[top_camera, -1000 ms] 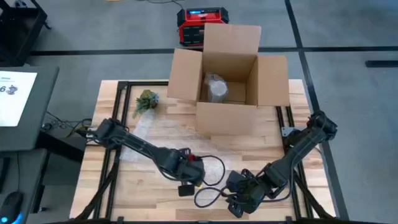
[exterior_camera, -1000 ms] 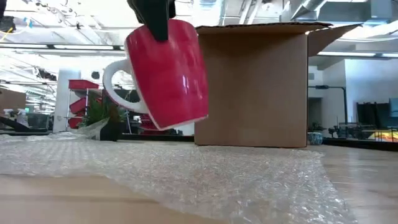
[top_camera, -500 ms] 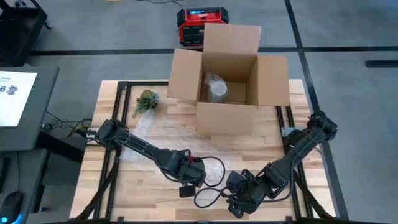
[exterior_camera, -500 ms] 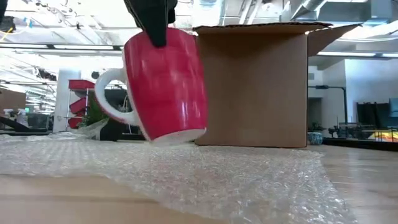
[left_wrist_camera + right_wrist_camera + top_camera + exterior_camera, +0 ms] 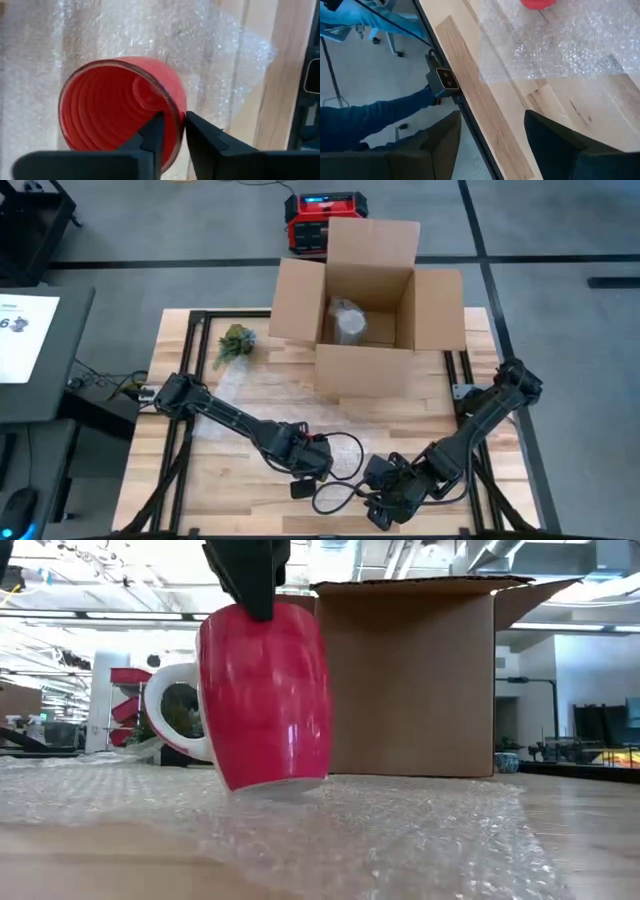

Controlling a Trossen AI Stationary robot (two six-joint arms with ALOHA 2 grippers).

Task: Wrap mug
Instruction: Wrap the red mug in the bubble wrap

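Mug (image 5: 262, 695), red with a white handle, sits near-upright on the bubble wrap (image 5: 400, 825) at the near middle of the table (image 5: 250, 485), its base touching or just above the sheet; I cannot tell which. My left gripper (image 5: 172, 135) is clamped on the mug's rim, one finger (image 5: 152, 140) inside the cup and the other outside, jaws nearly closed on the wall. My right gripper (image 5: 492, 137) waits at the near right edge of the table, jaws spread wide and holding nothing. An open box (image 5: 370, 310) stands at the far side with a wrapped item (image 5: 348, 323) inside. A small plant (image 5: 235, 342) lies to its left.
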